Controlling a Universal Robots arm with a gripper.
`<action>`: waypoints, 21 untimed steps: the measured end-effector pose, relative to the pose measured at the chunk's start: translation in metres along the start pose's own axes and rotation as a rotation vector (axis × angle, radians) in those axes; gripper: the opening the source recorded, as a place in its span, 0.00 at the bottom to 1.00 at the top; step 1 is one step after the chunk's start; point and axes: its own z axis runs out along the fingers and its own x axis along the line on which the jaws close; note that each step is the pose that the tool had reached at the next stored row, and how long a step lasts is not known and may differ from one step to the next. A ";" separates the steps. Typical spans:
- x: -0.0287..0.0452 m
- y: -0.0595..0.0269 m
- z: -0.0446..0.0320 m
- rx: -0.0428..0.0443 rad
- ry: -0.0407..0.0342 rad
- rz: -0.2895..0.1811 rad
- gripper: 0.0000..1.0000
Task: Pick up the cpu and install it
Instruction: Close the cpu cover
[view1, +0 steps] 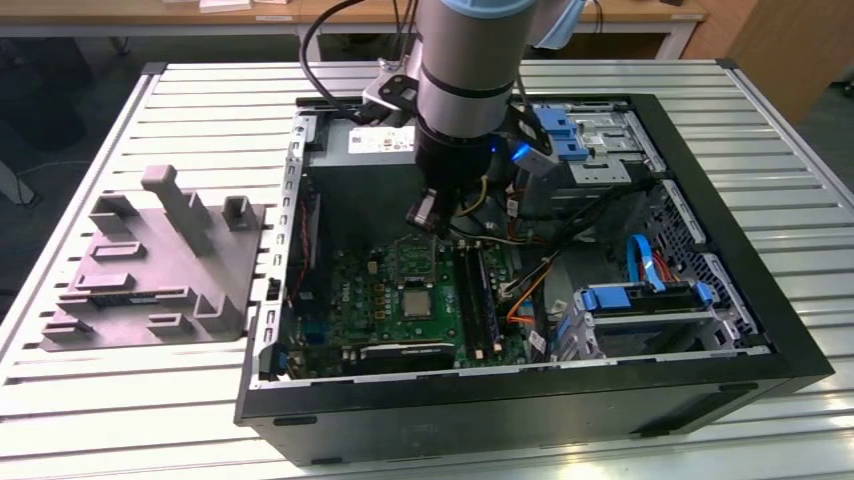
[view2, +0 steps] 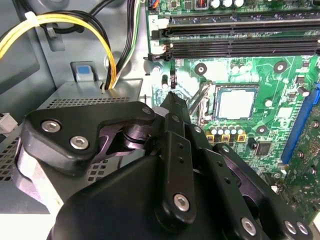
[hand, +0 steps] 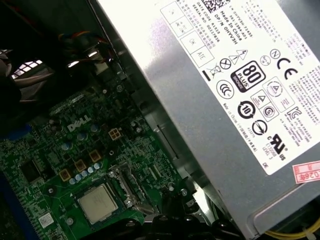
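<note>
The cpu (view1: 418, 302) lies flat in the socket on the green motherboard (view1: 360, 290), its silvery top facing up. In both wrist views the cpu (view2: 237, 102) (hand: 97, 202) sits square inside the socket frame, whose metal lever (view2: 200, 97) stands lifted beside it. My gripper (view1: 424, 215) hangs inside the case, above the board and a little back from the socket. In the second wrist view the gripper (view2: 172, 97) comes to one closed tip next to the socket with nothing between the fingers. It is shut and apart from the cpu.
The open black computer case (view1: 747, 300) surrounds the board. A grey power supply (hand: 225, 75) sits close beside the arm, with yellow cables (view2: 60, 22) running from it. Memory slots (view2: 240, 35) and blue drive brackets (view1: 641, 295) flank the socket. A grey moulded tray (view1: 147, 270) stands outside the case.
</note>
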 end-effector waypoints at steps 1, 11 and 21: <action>0.0000 0.0000 0.0000 -0.0027 0.0018 0.000 0.11; 0.0000 0.0001 -0.0011 -0.0044 0.0030 0.000 0.11; -0.0007 -0.0008 -0.0020 -0.0047 0.0053 -0.029 0.11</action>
